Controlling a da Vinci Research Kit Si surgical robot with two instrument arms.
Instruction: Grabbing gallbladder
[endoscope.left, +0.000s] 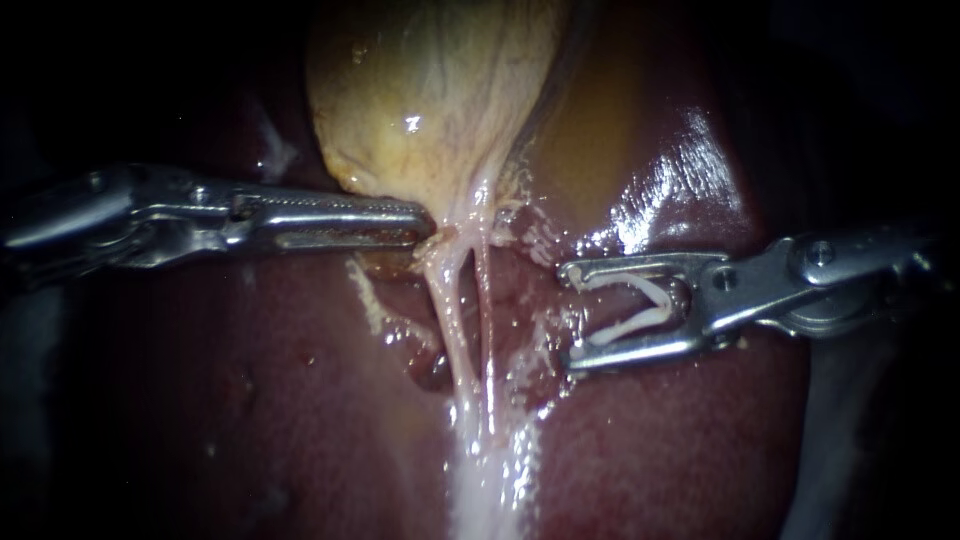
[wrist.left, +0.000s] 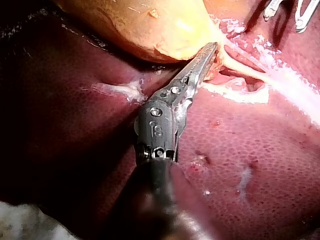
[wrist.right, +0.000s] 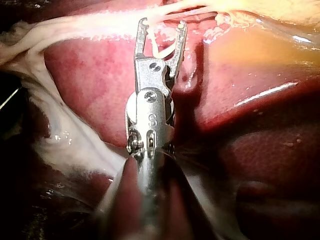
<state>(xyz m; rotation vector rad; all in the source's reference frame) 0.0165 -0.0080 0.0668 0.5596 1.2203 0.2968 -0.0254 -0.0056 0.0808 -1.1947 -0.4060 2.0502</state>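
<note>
the yellowish gallbladder (endoscope.left: 430, 100) lies on the dark red liver (endoscope.left: 300, 420) and narrows to a neck. from the neck two thin pale tubes (endoscope.left: 455, 320) run on, side by side, over the liver's wet surface. the left tool (endoscope.left: 428, 220) comes in flat across the liver and its tip touches the gallbladder's neck, just under the bulge. its jaws seem to lie together with no tissue between them, though glare at the tip makes that hard to judge. the right tool (endoscope.left: 568, 316) sits over the liver on the tubes' other side, near them but apart. its jaws gape, with a white V-shaped clip held in the gap.
</note>
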